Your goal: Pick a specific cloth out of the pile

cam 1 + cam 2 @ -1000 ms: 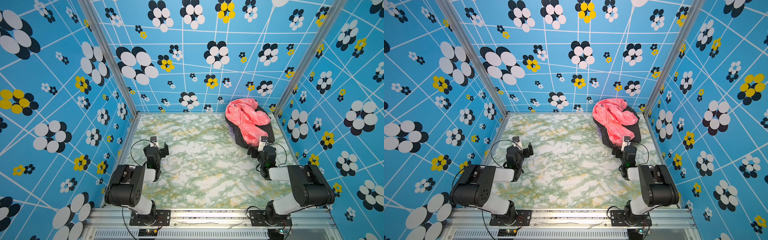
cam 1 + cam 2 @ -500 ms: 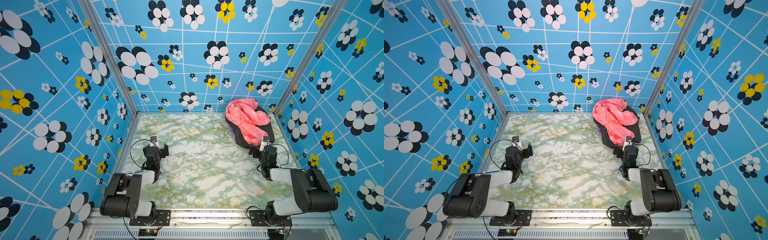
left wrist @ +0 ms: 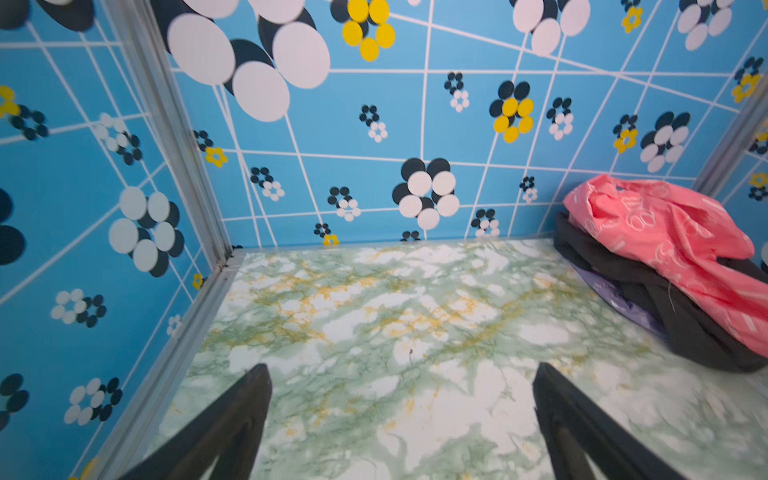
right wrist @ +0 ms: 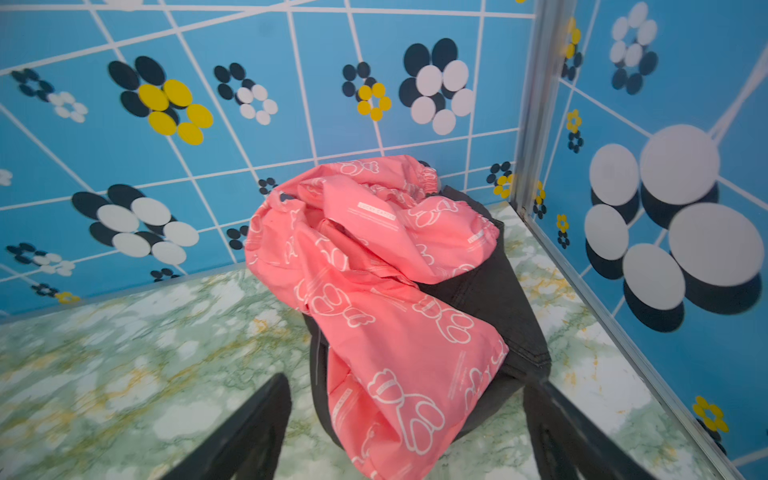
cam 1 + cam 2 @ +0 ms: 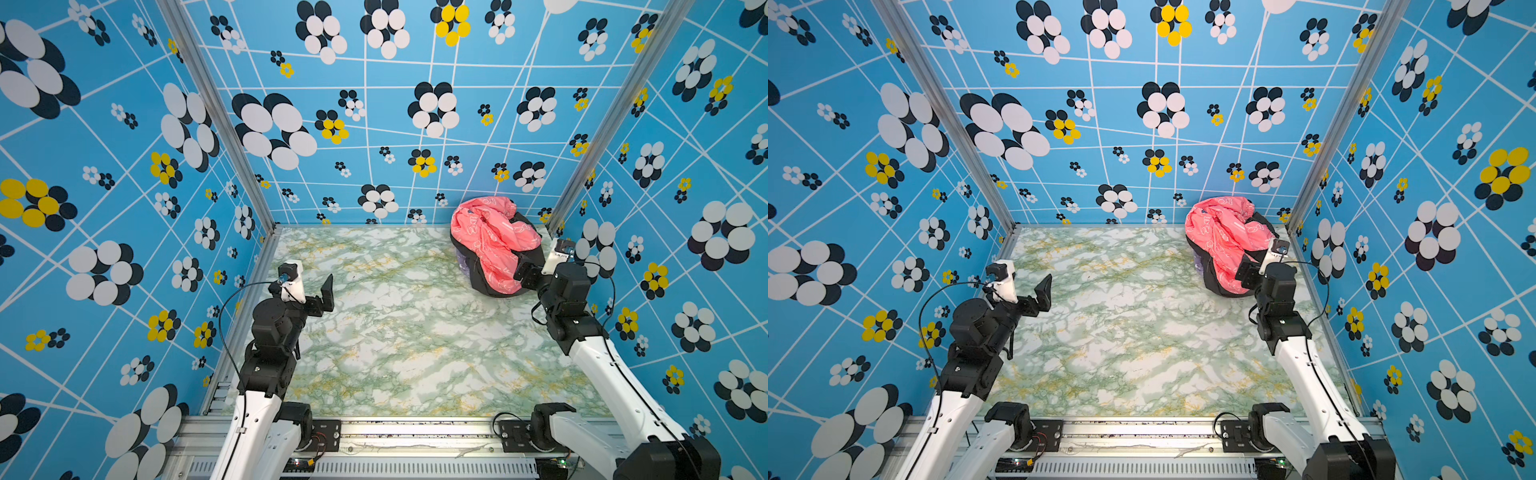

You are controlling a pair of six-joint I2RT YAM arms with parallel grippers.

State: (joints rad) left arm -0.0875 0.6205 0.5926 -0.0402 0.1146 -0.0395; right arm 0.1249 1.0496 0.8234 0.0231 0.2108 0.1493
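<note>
Cloth (image 3: 615, 298): lilac sliver peeking beneath pile (image 4: 374, 291); left gripper (image 3: 400, 370), right gripper (image 4: 407, 380) both spread wide.

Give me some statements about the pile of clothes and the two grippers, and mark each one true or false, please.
1. The coral-pink cloth lies over the black garment. True.
2. The lilac cloth lies on top of the pile. False: only a strip of it shows at the pile's base, under the black garment.
3. The left gripper holds the coral-pink cloth. False: it is open over the bare table, apart from the pile.
4. The right gripper is open at the near end of the pile. True.
5. The pile sits in the middle of the table. False: it sits in the far right corner.
</note>
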